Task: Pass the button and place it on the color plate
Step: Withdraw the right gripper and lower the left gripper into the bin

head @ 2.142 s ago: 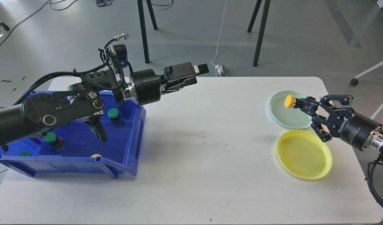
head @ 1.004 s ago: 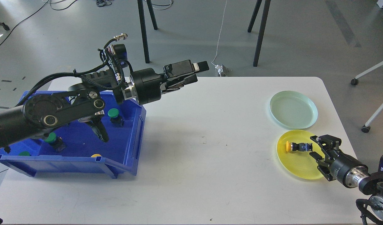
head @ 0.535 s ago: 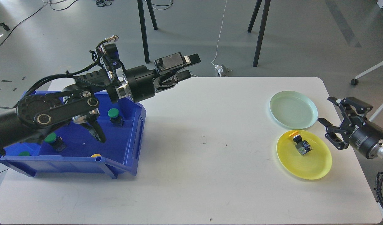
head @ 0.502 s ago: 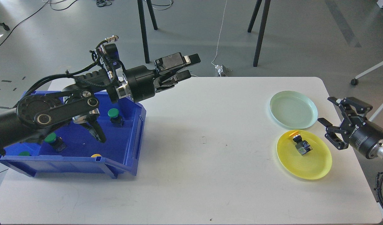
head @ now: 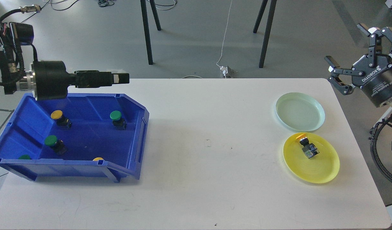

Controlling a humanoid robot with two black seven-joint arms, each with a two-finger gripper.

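A yellow-capped button (head: 306, 147) lies tipped on its side on the yellow plate (head: 324, 172). The pale green plate (head: 300, 111) behind it holds nothing. My right gripper (head: 346, 44) is open and empty, raised off the table's far right corner, well apart from both plates. My left gripper (head: 119, 77) points right above the back rim of the blue bin (head: 137, 143); it is seen side-on and its fingers cannot be told apart. The bin holds several buttons, among them a yellow one (head: 57, 115) and a green one (head: 115, 115).
More buttons lie in the bin: a green one (head: 51, 140), and a green one (head: 24, 157) and a yellow one (head: 98, 158) half hidden by the front wall. Dark stand legs (head: 146, 32) rise behind the white table (head: 208, 179).
My right gripper has let go of the yellow button on the yellow plate and risen back to the far right, open. My left arm has drawn back left, uncovering the bin.
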